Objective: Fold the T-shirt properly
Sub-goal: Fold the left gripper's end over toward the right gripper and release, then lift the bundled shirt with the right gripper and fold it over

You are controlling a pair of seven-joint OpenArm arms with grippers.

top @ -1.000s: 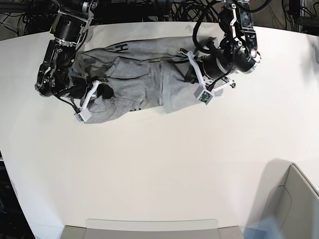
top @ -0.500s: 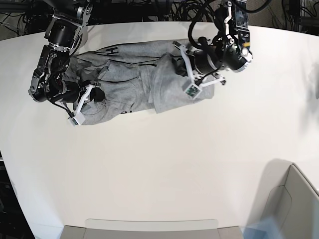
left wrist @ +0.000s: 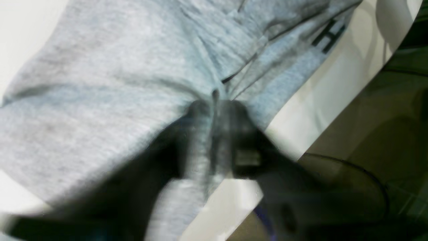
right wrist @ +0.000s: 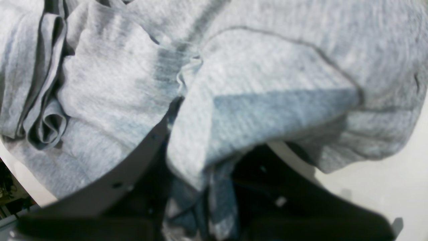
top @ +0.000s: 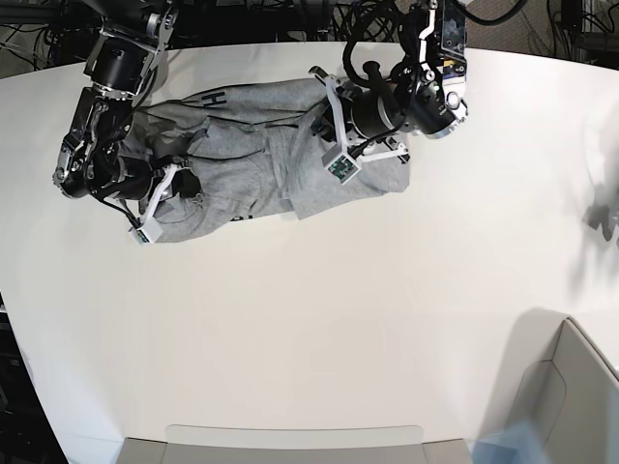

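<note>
T-shirt [top: 261,159]: grey, lies crumpled at far side of white surface [top: 319,329], between both arms. Judged soft, light, limp; sags and bunches, not fragile. Best hold: hem or edge pinch, several layers together.

Left gripper [left wrist: 214,110]: nearly closed, pinching fold of cloth. Right gripper [right wrist: 200,187]: narrow, cloth bunched between jaws, draped over it.

Base view gives whole layout and letter "H" at far edge. Left wrist view shows pinch itself, blurred. Right wrist view shows ribbed band and rolled folds, hidden from base.
</note>
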